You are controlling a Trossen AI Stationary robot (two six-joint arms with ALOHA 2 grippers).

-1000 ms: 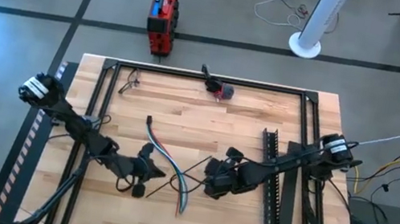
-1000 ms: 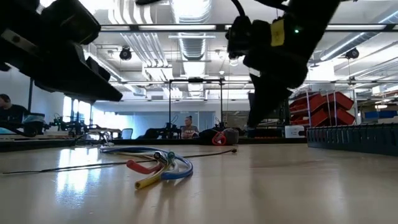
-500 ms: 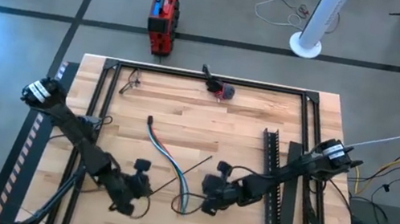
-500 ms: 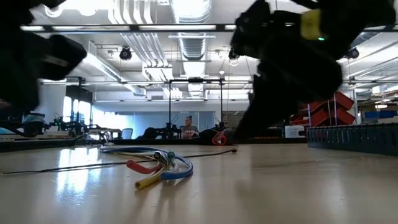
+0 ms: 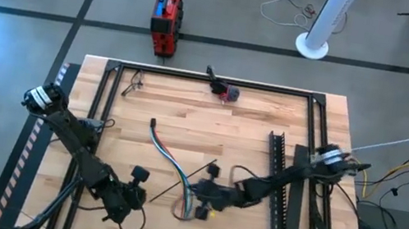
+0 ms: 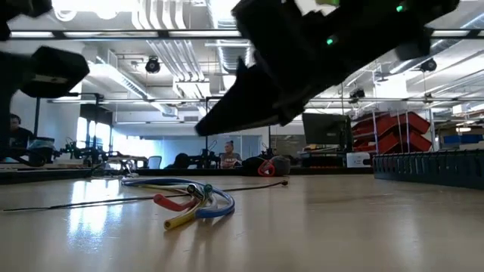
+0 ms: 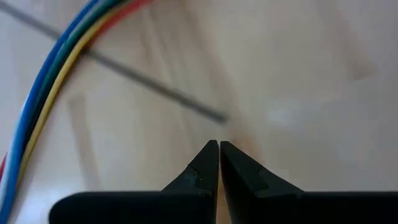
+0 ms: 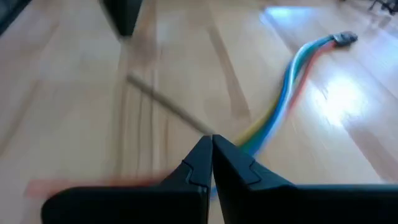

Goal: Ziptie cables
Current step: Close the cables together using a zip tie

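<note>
The cables (image 5: 168,158), a bundle of blue, green, yellow and red wires, lie in a curve on the wooden table (image 5: 252,131), also seen as the cables (image 6: 189,200) in the low view. A thin black zip tie (image 5: 183,182) lies flat under them. My left gripper (image 7: 219,144) is shut and hovers just short of the tie's near end (image 7: 221,117), left of the cables. My right gripper (image 8: 211,139) is shut, slanting down over the tie (image 8: 168,102) where it meets the cables (image 8: 283,99). The low view shows my right gripper (image 6: 203,130) clear of the table.
A black toothed rail (image 5: 276,185) lies at the table's right, under my right arm. A small red and grey object (image 5: 229,94) sits at the far edge. Black frame bars (image 5: 210,79) border the table. People sit in the room beyond (image 6: 227,153).
My left gripper has drawn back from the cables toward the table's near left and tipped further down. My right gripper has gone left toward the cables and tipped from steep to nearer level. Cables and zip tie lie as before.
</note>
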